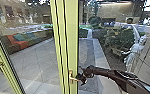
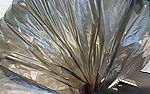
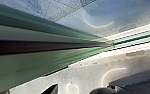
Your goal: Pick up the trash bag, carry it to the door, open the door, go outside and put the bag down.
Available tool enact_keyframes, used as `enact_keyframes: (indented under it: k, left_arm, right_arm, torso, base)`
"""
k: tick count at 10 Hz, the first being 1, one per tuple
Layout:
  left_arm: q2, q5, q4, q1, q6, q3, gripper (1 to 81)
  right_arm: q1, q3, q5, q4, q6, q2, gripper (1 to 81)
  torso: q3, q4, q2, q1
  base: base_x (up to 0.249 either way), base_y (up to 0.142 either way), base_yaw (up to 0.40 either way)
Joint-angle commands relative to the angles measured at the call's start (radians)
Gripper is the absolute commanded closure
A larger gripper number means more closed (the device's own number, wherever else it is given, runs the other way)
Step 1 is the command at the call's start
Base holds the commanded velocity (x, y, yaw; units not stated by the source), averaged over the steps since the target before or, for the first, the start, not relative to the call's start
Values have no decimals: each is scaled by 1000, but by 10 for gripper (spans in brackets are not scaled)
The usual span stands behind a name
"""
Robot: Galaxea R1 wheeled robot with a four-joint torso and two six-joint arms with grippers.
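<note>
While head view shows handle (image 1: 71, 77), left wrist view, trash bag (image 2: 68, 47)

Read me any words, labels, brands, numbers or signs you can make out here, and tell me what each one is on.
There are none that can be read.
Trash bag: no print visible on the part that shows.
Door frame: no sign or number to be made out.
Door handle: too small to tell whether it bears a mark.

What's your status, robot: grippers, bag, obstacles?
Right gripper at door handle. Bag close at left wrist, neck gathered, hold unclear. Door ahead.
</note>
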Motion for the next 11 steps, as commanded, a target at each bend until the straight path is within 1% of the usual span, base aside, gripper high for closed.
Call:
enact_keyframes:
  k: [1,2,3,4,6,8,11]
  left_arm:
    - [-19,86,-12,-37,-5,11,811]
    - [-19,86,-12,-37,-5,11,811]
    - [-19,86,-12,-37,-5,11,811]
    - [-17,86,-12,-37,-5,11,811]
    - [-17,86,-13,-37,-5,5,811]
    - [-16,86,-21,-37,-5,-4,811]
    - [-8,88,-24,-35,-5,-23,811]
  right_arm:
    - [118,22,-33,-8,7,58,10]
    - [124,26,-33,-8,7,58,10]
    - [132,29,-35,-8,8,59,10]
    - [146,29,-36,-6,8,59,10]
    - [181,29,-32,-2,13,58,10]
    - [207,14,17,1,15,64,10]
    - [173,-60,72,4,15,74,10]
  torso:
    - [-91,0,0,0]
    - [-116,0,0,-1]
    - [-55,0,-1,-1]
    - [-88,0,-1,-1]
    - [-112,-1,-1,-2]
    - [-113,-1,-1,-2]
    - [-114,-1,-1,-3]
  base:
    - [0,0,0]
    - [0,0,0]
    - [0,0,0]
    - [0,0,0]
    - [0,0,0]
    - [0,0,0]
    - [0,0,0]
